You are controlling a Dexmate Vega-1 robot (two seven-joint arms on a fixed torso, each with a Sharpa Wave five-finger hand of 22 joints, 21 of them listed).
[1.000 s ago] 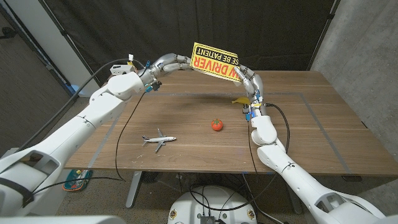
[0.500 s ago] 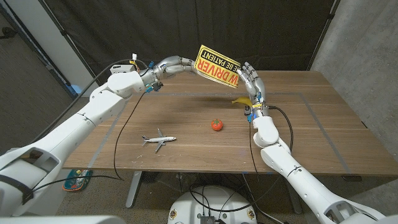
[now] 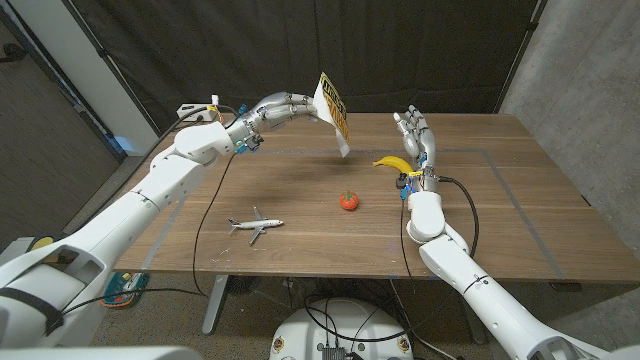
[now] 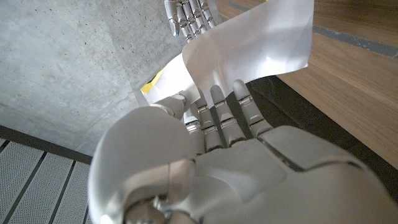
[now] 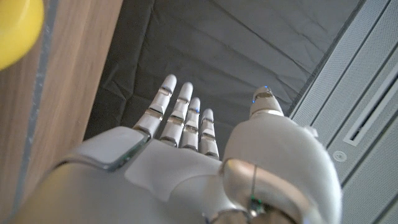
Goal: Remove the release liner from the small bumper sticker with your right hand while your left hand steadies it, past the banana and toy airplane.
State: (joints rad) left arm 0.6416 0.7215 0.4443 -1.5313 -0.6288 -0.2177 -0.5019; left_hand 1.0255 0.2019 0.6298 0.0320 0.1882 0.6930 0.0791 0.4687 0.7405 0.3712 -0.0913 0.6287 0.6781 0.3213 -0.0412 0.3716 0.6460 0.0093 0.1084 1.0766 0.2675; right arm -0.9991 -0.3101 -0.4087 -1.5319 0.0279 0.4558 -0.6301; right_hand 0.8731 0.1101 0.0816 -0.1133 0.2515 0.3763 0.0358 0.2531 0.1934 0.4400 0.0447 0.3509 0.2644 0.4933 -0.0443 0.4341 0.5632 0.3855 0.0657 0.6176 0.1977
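The left robot hand [image 3: 283,105] holds the sticker [image 3: 334,122] in the air above the far edge of the surface [image 3: 520,200], near the middle of that edge. The sticker hangs edge-on to the head camera, yellow face partly visible and a white lower corner drooping. In the left wrist view the fingers [image 4: 224,109] are closed on white sheet material [image 4: 255,40]; whether this is the liner or the sticker's back cannot be told. The right robot hand [image 3: 417,137] stands upright with fingers spread, holds nothing, and is well apart from the sticker, near the far edge right of the middle; the right wrist view confirms extended fingers [image 5: 180,118] with nothing between them. Judgement of progress: the sticker is lifted and steadied by the left robot hand, but no separated liner shows on the surface or in the right robot hand, so the peel appears not completed. What remains, as judged, is for the right robot hand to take a free corner and draw the liner away. The banana [image 3: 393,162] lies just in front of the right robot hand. A small red object [image 3: 348,200] rests near mid-surface. The airplane [image 3: 254,225] lies toward the near left edge. None of these three touches either robot hand.
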